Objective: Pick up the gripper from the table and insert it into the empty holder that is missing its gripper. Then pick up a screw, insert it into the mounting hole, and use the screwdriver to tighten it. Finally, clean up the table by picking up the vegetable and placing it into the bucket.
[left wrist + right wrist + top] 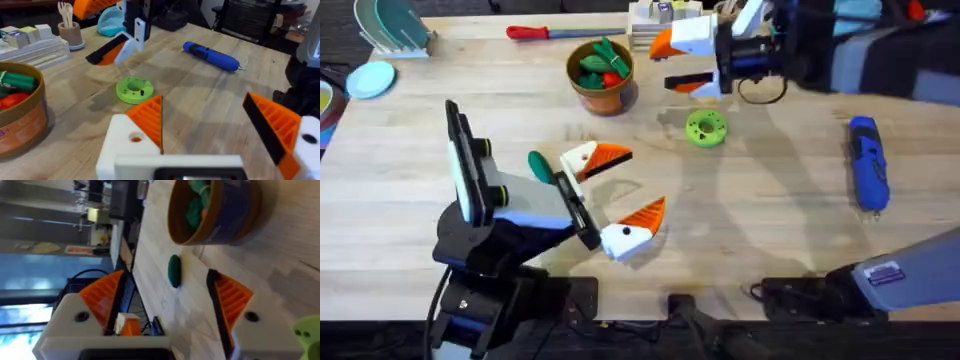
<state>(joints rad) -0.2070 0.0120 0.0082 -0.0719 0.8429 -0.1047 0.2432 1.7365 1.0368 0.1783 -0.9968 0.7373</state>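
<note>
Orange-brown bucket holds green and red toy vegetables; both end effectors spread, empty.

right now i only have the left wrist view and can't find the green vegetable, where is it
Observer: The vegetable lies on the table close beside the left hand, behind its fingertips and out of your frame.
Operator: ok, so not in the bucket yet. any tool i'm missing too
Observer: Yes, a red-handled tool lies along the table's far edge, to the left of the bucket.
</note>
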